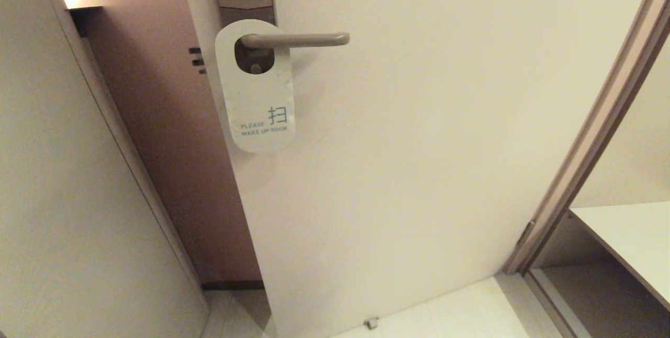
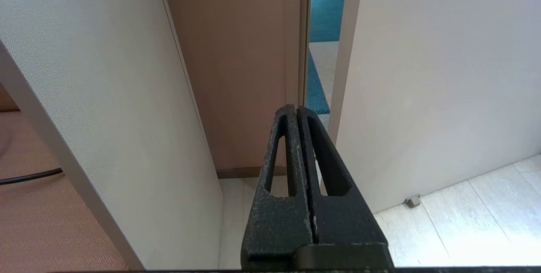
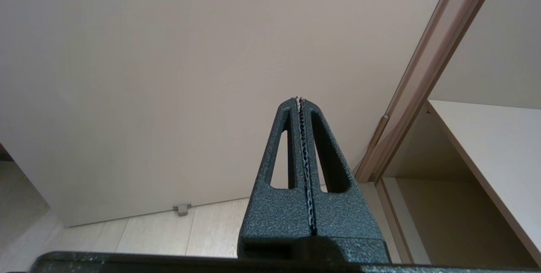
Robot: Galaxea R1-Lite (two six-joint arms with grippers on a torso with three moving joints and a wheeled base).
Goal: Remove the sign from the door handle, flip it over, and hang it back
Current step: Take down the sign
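While the sign point(image 1: 257, 92) hung on the door handle point(image 1: 296, 40) in the head view's upper left, white "PLEASE MAKE UP ROOM" side out, the left gripper point(image 2: 296, 109) and right gripper point(image 3: 299, 100) were closed, empty.

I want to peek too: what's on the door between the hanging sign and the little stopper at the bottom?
Nothing: in the head view, bare door runs from sign to stopper.

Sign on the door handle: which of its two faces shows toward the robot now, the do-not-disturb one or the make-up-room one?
The sign on the door handle shows its white face, printed "PLEASE MAKE UP ROOM"; the other face cannot be seen.
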